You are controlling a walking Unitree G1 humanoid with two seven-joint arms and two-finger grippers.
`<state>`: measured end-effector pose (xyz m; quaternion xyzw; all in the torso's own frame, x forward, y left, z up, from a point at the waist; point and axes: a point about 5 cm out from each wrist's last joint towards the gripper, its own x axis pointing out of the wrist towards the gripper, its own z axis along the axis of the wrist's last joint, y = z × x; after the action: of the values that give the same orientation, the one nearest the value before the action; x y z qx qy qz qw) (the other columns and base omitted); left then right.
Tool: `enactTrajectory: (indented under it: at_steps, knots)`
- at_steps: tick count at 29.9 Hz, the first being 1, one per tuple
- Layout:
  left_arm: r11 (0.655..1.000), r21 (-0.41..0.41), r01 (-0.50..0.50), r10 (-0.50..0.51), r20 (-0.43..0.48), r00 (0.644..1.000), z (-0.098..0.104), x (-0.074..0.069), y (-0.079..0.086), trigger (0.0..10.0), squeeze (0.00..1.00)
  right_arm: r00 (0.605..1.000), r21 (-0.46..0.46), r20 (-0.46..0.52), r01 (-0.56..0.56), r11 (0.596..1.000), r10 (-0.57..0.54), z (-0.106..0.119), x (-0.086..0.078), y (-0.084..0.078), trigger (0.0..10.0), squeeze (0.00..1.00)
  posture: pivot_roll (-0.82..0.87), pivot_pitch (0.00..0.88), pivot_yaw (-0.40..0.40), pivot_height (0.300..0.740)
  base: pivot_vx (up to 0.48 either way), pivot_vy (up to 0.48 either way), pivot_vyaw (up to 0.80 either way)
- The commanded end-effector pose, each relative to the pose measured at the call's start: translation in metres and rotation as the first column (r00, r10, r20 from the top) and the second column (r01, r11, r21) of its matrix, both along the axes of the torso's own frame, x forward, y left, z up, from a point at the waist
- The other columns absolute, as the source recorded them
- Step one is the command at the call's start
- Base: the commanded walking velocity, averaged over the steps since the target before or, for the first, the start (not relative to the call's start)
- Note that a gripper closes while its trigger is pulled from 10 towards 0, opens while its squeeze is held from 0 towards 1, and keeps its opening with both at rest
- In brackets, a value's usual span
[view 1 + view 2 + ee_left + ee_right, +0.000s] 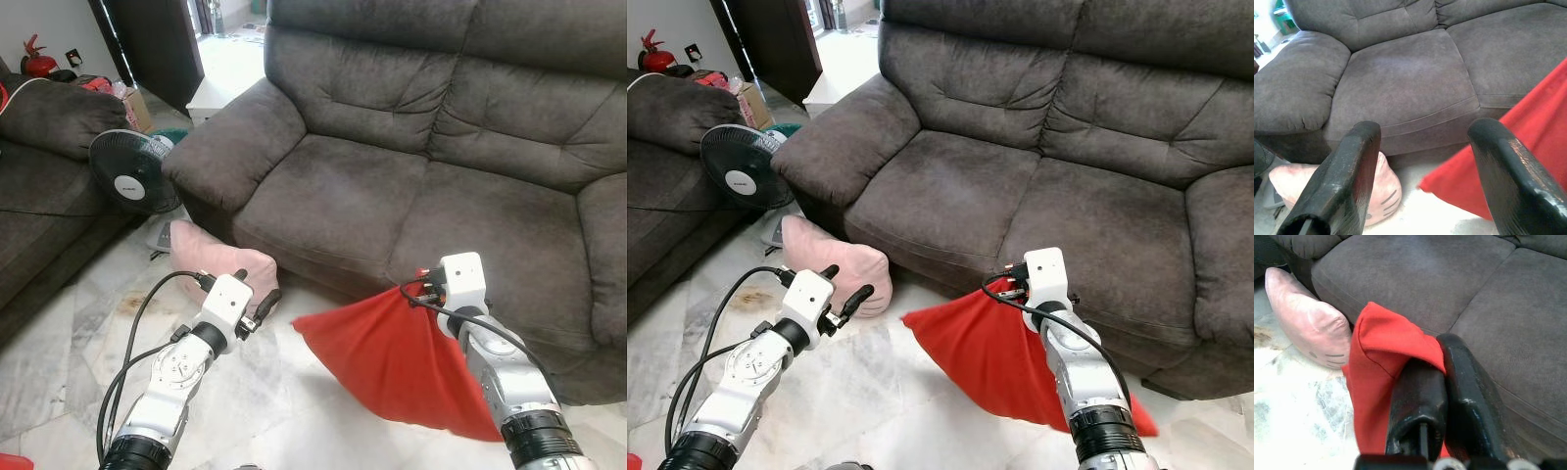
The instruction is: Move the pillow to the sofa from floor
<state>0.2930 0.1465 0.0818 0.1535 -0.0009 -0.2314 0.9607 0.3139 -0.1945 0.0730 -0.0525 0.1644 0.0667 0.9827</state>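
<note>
Right end effector (1004,285): its fingers are pinching a top corner of the red pillow (994,357), closed tight on the fabric.
Red pillow: it is hanging from that corner just before the sofa's front edge, above the marble floor (872,392).
Left end effector (844,290): it is hovering empty with fingers spread wide, near the pink pillow (838,264).
Pink pillow: it is lying on the floor against the sofa (1019,166) base.
Fan (737,166): it is standing beside the sofa's armrest.

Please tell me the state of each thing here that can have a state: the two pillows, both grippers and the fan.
red pillow: held up by one corner, hanging in front of the sofa, not yet on the seat.
pink pillow: lying on the floor against the sofa base, untouched.
right gripper: shut on the red pillow's corner.
left gripper: open, holding nothing.
fan: standing on the floor; whether it runs is unclear.
</note>
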Motion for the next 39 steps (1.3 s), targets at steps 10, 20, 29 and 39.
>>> enactTrajectory:
  at_steps: [10,20,29,39]
  knots:
    - [1.0,-0.011,-0.009,0.009,0.001,1.0,0.001,-0.001,0.002,10.0,0.0,0.979,0.012,0.203,-0.024,1.0,0.021,0.042,0.014,0.005,10.0,0.0,0.09,0.066,0.003,0.74,0.0,0.0,0.0]
    - [1.0,-0.011,-0.009,0.009,0.001,1.0,0.001,-0.001,0.002,10.0,0.0,0.979,0.012,0.203,-0.024,1.0,0.021,0.042,0.014,0.005,10.0,0.0,0.09,0.066,0.003,0.74,0.0,0.0,0.0]
    - [0.999,-0.048,0.004,-0.004,-0.004,1.0,0.001,-0.002,-0.004,10.0,0.0,0.984,0.082,0.179,-0.003,0.997,-0.012,0.032,0.012,0.011,10.0,0.0,0.09,0.031,0.006,0.74,-0.353,0.0,-0.8]
    - [0.999,-0.05,0.004,-0.003,0.006,1.0,0.003,0.0,-0.005,10.0,0.0,0.985,0.083,0.173,0.002,0.997,-0.016,0.027,0.01,0.012,10.0,0.0,0.09,0.027,0.008,0.74,-0.354,0.0,-0.78]
